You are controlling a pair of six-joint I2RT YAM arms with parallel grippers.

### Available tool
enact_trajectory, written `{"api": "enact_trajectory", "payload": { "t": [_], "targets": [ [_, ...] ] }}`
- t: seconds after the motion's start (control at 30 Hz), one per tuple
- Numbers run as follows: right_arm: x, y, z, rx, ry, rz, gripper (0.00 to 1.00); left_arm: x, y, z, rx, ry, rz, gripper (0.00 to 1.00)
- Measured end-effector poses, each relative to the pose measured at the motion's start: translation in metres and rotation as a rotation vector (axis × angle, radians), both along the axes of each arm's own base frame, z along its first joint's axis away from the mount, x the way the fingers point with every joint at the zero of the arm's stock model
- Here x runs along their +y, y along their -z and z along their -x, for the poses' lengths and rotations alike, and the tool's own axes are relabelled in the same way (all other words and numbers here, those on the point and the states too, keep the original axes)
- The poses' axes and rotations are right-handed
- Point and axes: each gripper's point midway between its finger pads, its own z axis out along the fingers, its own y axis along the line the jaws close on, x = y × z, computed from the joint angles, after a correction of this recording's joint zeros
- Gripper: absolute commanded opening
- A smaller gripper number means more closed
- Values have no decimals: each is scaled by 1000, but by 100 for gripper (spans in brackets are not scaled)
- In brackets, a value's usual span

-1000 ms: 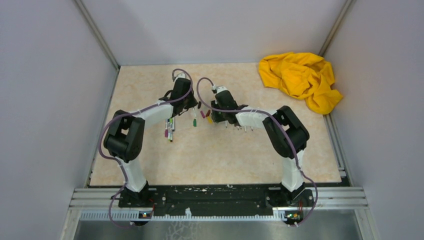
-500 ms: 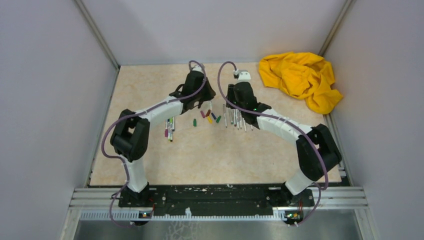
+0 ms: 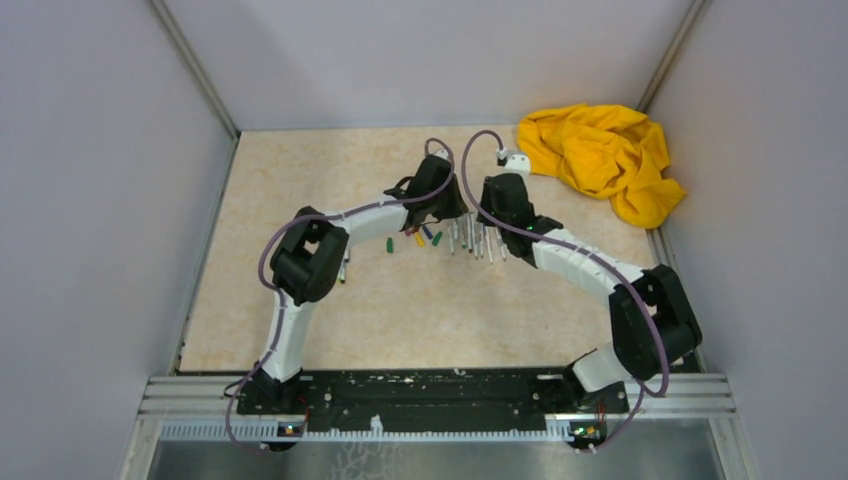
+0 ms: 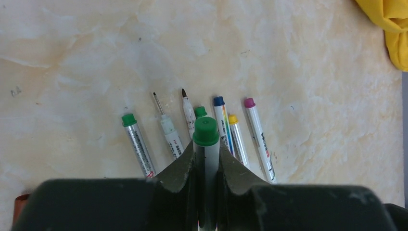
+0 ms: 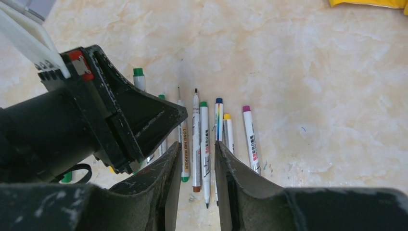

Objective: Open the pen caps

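Right gripper [image 5: 197, 150] hangs open and empty over the pen row [image 5: 204, 134]. Left gripper [image 4: 206, 153] is pinched tight on one pen [image 4: 206, 161], so I'd call this the laying-down after a pull: left must line up on the row and open. That pen runs 6 to 12 in the left wrist view, green end [image 4: 206, 131], likely its tail plug, aimed at 12; loose caps [image 3: 418, 240] lie at the row's 9 o'clock from above.

Matt plastic green tail plug [image 4: 206, 131] on smooth grey-white pen barrel [image 4: 206, 161], smooth marble-patterned tabletop [image 4: 312, 62], soft crumpled yellow cloth [image 3: 600, 160].
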Motion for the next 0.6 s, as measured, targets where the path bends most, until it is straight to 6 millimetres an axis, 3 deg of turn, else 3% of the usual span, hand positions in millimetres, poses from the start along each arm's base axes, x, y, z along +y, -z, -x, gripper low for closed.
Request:
{"api": "enact_trajectory", "payload": {
  "t": [0.17,0.33,0.6],
  "targets": [
    [-3,-6,1,-13,7,-10,31,-2,11,4,29,-17,-11,15],
    [-4,-1,3,-4,5,-6,31,-2,19,0,37,-44,-16,32],
    [-4,3,5,7,-3,-4,31,2,28,-3,39,-67,-35,40]
  ]
}}
